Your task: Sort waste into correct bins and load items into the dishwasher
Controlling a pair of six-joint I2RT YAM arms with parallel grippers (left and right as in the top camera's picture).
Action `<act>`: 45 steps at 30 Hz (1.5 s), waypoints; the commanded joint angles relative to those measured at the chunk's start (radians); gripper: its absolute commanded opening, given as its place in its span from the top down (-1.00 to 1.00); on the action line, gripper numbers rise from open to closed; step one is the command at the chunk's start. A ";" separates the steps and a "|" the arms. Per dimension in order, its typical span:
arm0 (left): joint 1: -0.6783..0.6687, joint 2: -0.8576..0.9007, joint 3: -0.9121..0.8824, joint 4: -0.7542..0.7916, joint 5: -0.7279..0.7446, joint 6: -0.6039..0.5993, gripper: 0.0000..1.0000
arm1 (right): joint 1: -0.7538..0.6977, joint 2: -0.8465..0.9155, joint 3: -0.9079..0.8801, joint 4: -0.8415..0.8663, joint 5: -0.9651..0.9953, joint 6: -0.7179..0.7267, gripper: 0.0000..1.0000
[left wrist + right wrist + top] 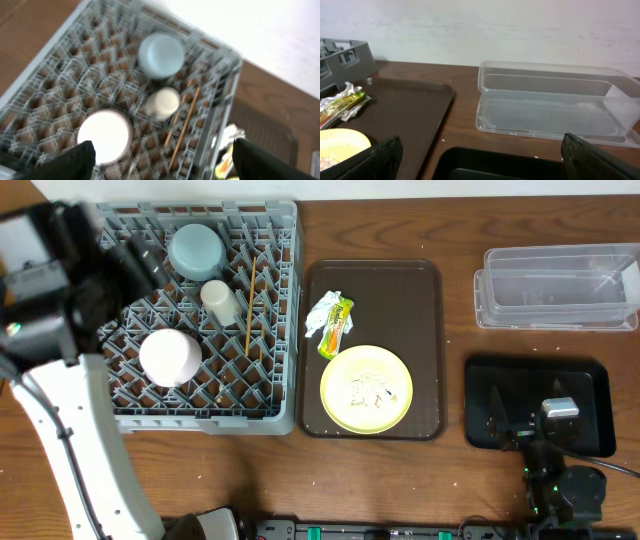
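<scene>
Crumpled white wrapper (323,311) with yellow-green packet (338,331): on brown serving tray (405,295), mid-tabletop, just beside yellow plate (366,388). Likely light, soft, crinkly; pinch bunched middle from above. Left pincer (162,157) spread, empty, over dish rack (60,75). Right pincer (480,155) spread, empty.

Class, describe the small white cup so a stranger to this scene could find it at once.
Start at the big grey dish rack, the largest thing in view. Inside it, look between the light blue bowl and the larger white bowl, beside the wooden chopsticks. The cup is the smallest, narrowest white piece there.
</scene>
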 commanded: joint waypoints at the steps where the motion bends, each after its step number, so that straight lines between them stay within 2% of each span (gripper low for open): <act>1: 0.037 0.029 -0.006 -0.091 -0.001 -0.018 -0.77 | 0.010 0.000 -0.002 0.021 0.002 0.021 -0.99; 4: 0.043 0.031 -0.006 -0.159 -0.008 -0.018 -0.85 | 0.010 0.000 -0.002 0.184 -0.138 0.260 -0.99; 5: 0.043 0.031 -0.006 -0.176 -0.008 -0.018 -0.85 | 0.010 0.000 -0.002 0.259 -0.272 0.424 -0.98; 7: 0.043 0.031 -0.006 -0.197 -0.008 -0.018 -0.86 | 0.010 0.000 -0.002 0.326 -0.354 0.547 -0.99; 9: 0.043 0.031 -0.006 -0.197 -0.008 -0.018 -0.86 | 0.010 0.000 -0.002 0.408 -0.346 0.597 -0.98; 13: 0.043 0.031 -0.006 -0.197 -0.008 -0.018 -0.87 | 0.010 0.000 -0.002 0.595 -0.327 0.877 -0.99; 14: 0.043 0.031 -0.006 -0.197 -0.008 -0.018 -0.87 | 0.010 0.000 -0.001 0.678 -0.280 0.948 -0.99; 16: 0.043 0.031 -0.006 -0.197 -0.008 -0.018 -0.88 | 0.010 0.000 0.028 0.769 -0.178 0.982 -0.98; 19: 0.043 0.031 -0.006 -0.197 -0.008 -0.018 -0.88 | 0.010 0.029 0.158 0.683 -0.148 0.931 -0.99; 21: 0.043 0.031 -0.006 -0.197 -0.008 -0.018 -0.89 | 0.010 0.129 0.328 0.554 -0.235 0.757 -0.99; 22: 0.043 0.031 -0.006 -0.197 -0.008 -0.018 -0.89 | 0.010 0.216 0.435 0.474 -0.312 0.654 -0.99; 24: 0.043 0.031 -0.006 -0.196 -0.008 -0.018 -0.89 | 0.010 0.376 0.604 0.345 -0.454 0.545 -0.99; 28: 0.043 0.031 -0.006 -0.197 -0.008 -0.018 -0.89 | 0.023 0.745 0.951 0.043 -0.783 0.388 -0.99; 31: 0.043 0.031 -0.006 -0.197 -0.008 -0.018 -0.90 | 0.092 0.952 1.140 -0.166 -0.842 0.259 -0.99; 33: 0.043 0.031 -0.006 -0.197 -0.008 -0.018 -0.89 | 0.172 1.054 1.237 -0.282 -0.804 0.167 -0.98; 35: 0.043 0.031 -0.006 -0.197 -0.008 -0.018 -0.89 | 0.310 1.159 1.340 -0.406 -0.619 0.088 -0.99; 36: 0.043 0.031 -0.006 -0.197 -0.008 -0.018 -0.89 | 0.400 1.221 1.395 -0.469 -0.455 0.051 -0.98; 39: 0.043 0.031 -0.006 -0.196 -0.008 -0.018 -0.90 | 0.537 1.364 1.508 -0.583 -0.193 0.019 -0.98; 42: 0.043 0.031 -0.006 -0.196 -0.008 -0.018 -0.90 | 0.618 1.569 1.682 -0.769 -0.055 0.000 -0.99; 45: 0.043 0.031 -0.006 -0.197 -0.008 -0.018 -0.90 | 0.635 1.704 1.756 -0.817 -0.047 0.014 -0.99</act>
